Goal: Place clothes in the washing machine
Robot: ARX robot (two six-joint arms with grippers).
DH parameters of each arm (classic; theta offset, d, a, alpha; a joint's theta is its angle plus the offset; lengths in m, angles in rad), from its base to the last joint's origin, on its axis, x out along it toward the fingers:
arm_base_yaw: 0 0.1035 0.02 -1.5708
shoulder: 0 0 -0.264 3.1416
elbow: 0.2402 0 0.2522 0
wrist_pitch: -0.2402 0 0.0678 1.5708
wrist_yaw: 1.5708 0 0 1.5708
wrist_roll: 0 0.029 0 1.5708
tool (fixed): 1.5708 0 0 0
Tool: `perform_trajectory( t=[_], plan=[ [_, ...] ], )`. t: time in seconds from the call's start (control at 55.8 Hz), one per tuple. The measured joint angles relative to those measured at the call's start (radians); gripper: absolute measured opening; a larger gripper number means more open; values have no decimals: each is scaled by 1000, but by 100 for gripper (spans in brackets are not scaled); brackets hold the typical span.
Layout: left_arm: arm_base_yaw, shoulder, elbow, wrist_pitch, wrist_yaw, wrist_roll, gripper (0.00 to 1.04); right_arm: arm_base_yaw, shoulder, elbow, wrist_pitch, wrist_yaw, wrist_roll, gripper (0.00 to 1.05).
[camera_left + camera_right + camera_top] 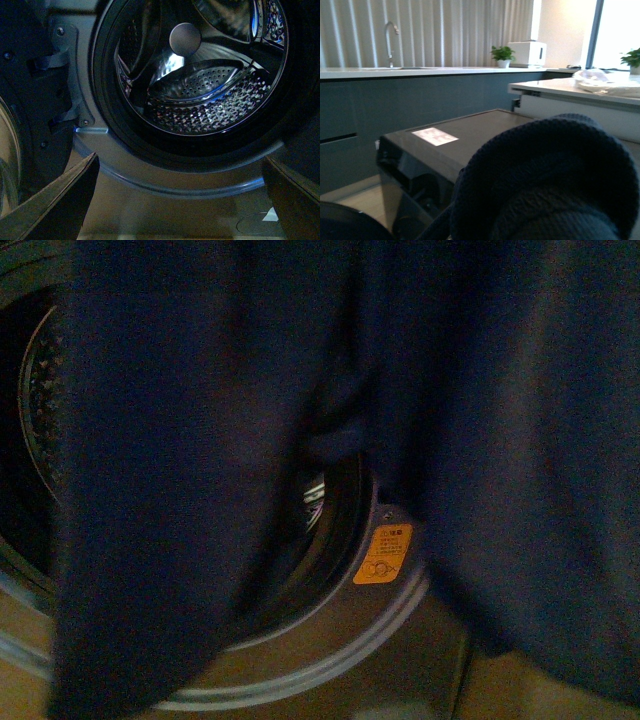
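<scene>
The left gripper (180, 159) has its two fingers (60, 205) spread wide, with nothing between them. It is low and near the front of the washing machine (165, 175) and points at the open porthole. Beyond the fingers comes the grey front ring, then the black rubber gasket (107, 100), and then the shiny perforated drum (210, 100). A round grey knob (185, 37) sits at the far back of the drum. To the left, the open door (25, 100) hangs on a grey hinge plate (67, 75).

The right gripper is hidden. In the right wrist view the clothes (550, 185) lie bunched over the place of its fingers, so I cannot tell if it is pinching the fabric or is open. Behind the fabric is the dark flat top of the machine, which carries a white label (435, 136). Farther away a long counter (420, 72) runs along the wall. On it are a tap (390, 35), a potted plant (502, 52) and a white appliance (527, 52).

In the front view the clothes hang close to the camera and cover most of the picture. They are in front of the porthole, outside the drum. Between the two hanging parts the gasket shows, and an orange sticker (383, 555) sits on the right side of the ring.
</scene>
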Motion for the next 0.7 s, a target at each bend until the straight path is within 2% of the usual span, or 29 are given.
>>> perform_trajectory(
  t=[0.197, 0.394, 0.699],
  plan=[
    [0, 0, 0, 0, 0, 0, 98, 134, -29, -163, 64, 7, -40, 5],
    [0, 0, 0, 0, 0, 0, 98, 140, -39, -259, 102, -6, -67, 5],
    [0, 0, 0, 0, 0, 0, 98, 138, -54, -266, 106, -3, -78, 5]
  ],
)
